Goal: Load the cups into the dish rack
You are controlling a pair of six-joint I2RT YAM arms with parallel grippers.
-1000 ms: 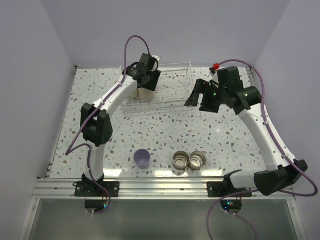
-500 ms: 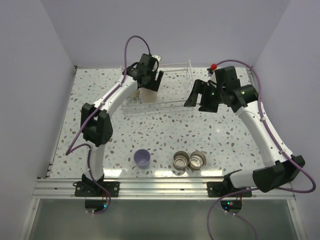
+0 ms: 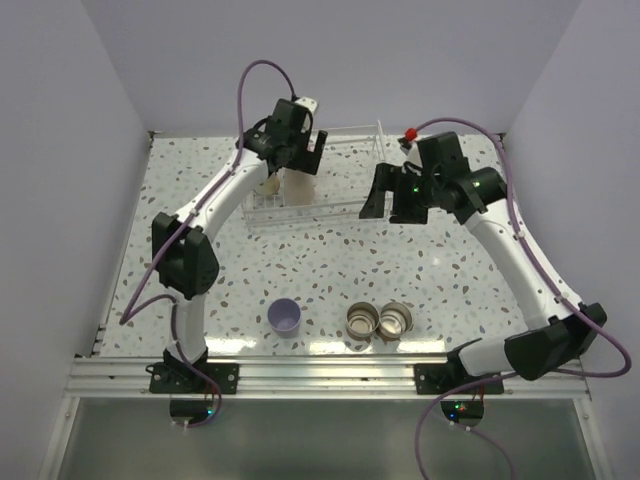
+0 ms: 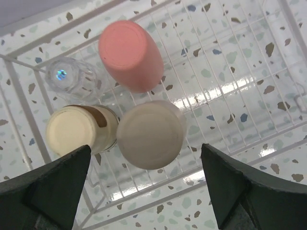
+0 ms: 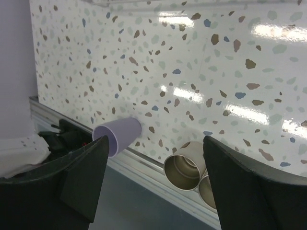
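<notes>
At the far left, our left gripper hangs over the left end of the dish rack. Its fingers are spread wide with nothing between them. Under it we see four cups standing bottom up in that end of the rack. The tiny clear cup is at the back, with the coral cup just beside it. The tan-based steel cup is in front, with the beige cup right next to it.

Near the front edge of the table, well apart from the rack, the lavender cup stands mouth up. To its right the left steel cup and the right steel cup touch, mouths up.

Our right gripper hovers at the rack's right end. Its fingers are spread and hold nothing.
</notes>
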